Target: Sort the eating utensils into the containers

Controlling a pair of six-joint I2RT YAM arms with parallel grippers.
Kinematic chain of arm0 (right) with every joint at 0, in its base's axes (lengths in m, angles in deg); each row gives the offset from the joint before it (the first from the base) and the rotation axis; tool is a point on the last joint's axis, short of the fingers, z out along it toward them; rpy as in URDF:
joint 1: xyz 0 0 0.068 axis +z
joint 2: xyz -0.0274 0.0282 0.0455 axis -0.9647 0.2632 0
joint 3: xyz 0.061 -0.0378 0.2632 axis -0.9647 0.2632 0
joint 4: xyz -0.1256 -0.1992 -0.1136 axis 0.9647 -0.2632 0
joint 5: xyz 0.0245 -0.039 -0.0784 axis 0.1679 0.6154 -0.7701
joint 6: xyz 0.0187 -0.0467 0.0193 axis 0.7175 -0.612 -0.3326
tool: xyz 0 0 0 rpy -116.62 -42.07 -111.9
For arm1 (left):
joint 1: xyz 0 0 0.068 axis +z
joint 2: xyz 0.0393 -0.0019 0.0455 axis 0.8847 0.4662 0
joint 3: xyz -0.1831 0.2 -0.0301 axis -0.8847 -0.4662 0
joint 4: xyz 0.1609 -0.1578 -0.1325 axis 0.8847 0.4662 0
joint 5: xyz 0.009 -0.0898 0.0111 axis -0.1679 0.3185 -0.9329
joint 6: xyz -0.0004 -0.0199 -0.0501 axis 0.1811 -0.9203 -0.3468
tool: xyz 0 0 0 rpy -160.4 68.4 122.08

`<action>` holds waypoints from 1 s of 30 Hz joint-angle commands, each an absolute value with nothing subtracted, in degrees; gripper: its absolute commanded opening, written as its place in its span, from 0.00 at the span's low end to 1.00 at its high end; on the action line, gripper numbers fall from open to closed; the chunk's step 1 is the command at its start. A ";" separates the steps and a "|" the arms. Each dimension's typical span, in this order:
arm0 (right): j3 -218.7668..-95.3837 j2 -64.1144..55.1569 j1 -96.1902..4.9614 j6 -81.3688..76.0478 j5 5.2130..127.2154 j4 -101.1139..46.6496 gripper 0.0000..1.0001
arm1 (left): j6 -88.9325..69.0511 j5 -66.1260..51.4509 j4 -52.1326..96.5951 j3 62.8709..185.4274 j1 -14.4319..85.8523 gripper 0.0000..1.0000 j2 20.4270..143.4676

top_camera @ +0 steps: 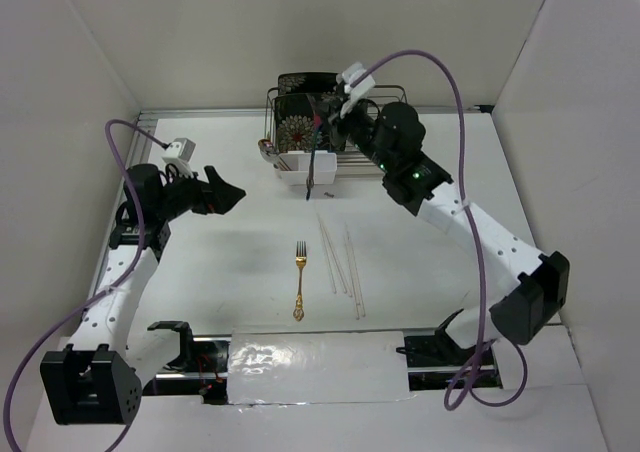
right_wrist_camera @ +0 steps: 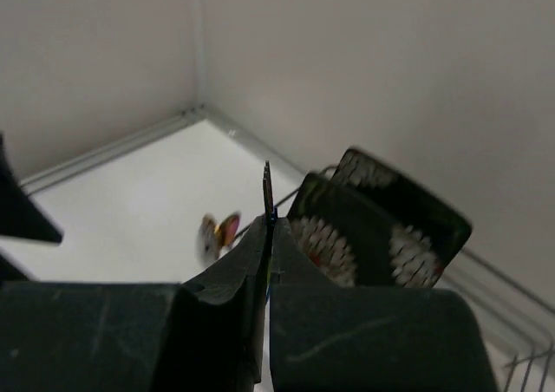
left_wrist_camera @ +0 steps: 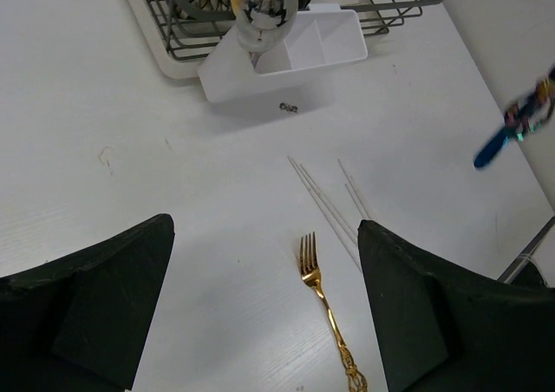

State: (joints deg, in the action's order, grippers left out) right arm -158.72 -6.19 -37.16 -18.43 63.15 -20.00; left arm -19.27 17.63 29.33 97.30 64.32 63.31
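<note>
Table in front of white caddy bears an unreadable dark mark (left_wrist_camera: 289, 107); right tool (right_wrist_camera: 267, 240) pinches blue utensil (left_wrist_camera: 510, 127).

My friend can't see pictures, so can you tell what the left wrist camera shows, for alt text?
A gold fork lies on the white table, seen between the left tool's wide-open black fingers. Thin pale chopsticks lie just past its tines, and farther back a white cutlery caddy sits in front of a dark wire dish rack.
</note>
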 commanded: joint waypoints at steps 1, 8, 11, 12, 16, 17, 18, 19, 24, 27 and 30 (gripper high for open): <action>-165.44 -0.05 -38.96 -26.16 63.05 -10.49 0.00 | -17.17 22.54 22.69 99.70 64.23 1.00 64.19; -170.29 9.00 -41.69 -32.32 68.23 -1.42 0.00 | -13.74 26.85 21.44 102.16 64.32 1.00 66.31; -170.30 12.60 -41.87 -34.78 68.24 1.31 0.00 | -12.86 26.33 21.61 102.69 64.14 1.00 67.01; -169.78 13.05 -41.96 -35.22 68.24 2.10 0.00 | -12.17 26.15 22.05 103.04 64.23 1.00 67.27; -168.19 14.90 -41.96 -37.78 67.63 6.67 0.00 | -10.58 24.92 22.75 103.48 64.23 1.00 67.54; -168.19 15.68 -42.22 -38.04 67.63 7.28 0.00 | -10.58 24.66 22.93 103.57 64.14 1.00 67.62; -168.71 15.95 -42.66 -37.52 67.63 7.29 0.00 | -10.23 24.48 23.28 103.83 64.32 1.00 67.80; -169.24 16.56 -42.92 -37.43 67.63 7.29 0.00 | -9.88 24.39 23.28 103.84 64.15 1.00 67.80; -171.79 18.41 -43.19 -37.42 68.68 5.45 0.00 | -9.26 24.13 23.20 104.19 64.32 0.99 68.41; -170.40 19.03 -43.36 -38.39 68.68 5.97 0.00 | -9.35 23.95 22.67 103.75 64.23 1.00 68.51; -167.85 19.21 -43.45 -38.57 69.20 8.42 0.00 | -9.09 24.22 22.58 103.57 64.23 1.00 68.68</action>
